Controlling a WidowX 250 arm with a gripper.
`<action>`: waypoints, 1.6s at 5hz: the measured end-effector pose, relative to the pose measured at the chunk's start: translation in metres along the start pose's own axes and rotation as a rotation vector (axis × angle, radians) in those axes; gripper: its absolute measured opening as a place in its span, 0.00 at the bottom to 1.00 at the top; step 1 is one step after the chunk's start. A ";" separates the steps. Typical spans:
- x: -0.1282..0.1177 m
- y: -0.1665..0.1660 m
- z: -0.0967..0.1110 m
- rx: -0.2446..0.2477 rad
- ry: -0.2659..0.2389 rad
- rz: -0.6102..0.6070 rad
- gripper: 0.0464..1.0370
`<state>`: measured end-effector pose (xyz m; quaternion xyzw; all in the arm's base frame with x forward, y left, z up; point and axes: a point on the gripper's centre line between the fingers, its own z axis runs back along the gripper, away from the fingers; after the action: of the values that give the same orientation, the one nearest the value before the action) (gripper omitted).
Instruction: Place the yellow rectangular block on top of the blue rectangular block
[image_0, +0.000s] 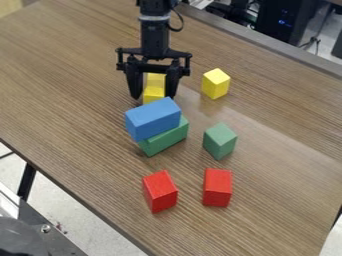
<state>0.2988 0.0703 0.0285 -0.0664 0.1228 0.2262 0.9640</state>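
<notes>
The black gripper hangs over the upper middle of the table, low above the wood. A yellow block stands upright within the gripper; whether it is gripped or lifted, I cannot tell. Just in front of it, a blue block lies on top of a green block, the two turned slightly against each other. Right of the gripper stands another yellow block, apart from it. A second green block stands right of the blue and green pair.
Two red blocks, one on the left and one on the right, stand nearer the camera with a gap between them. The wooden table has its edge running down the left side. Dark equipment stands beyond the far edge at upper right.
</notes>
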 end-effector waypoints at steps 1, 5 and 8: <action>-0.019 0.003 0.012 -0.058 -0.019 -0.065 0.54; -0.118 -0.006 0.077 -0.006 -0.179 -0.333 0.54; -0.097 0.005 0.033 0.143 0.003 -0.357 0.54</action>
<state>0.2193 0.0406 0.0859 -0.0188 0.1264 0.0421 0.9909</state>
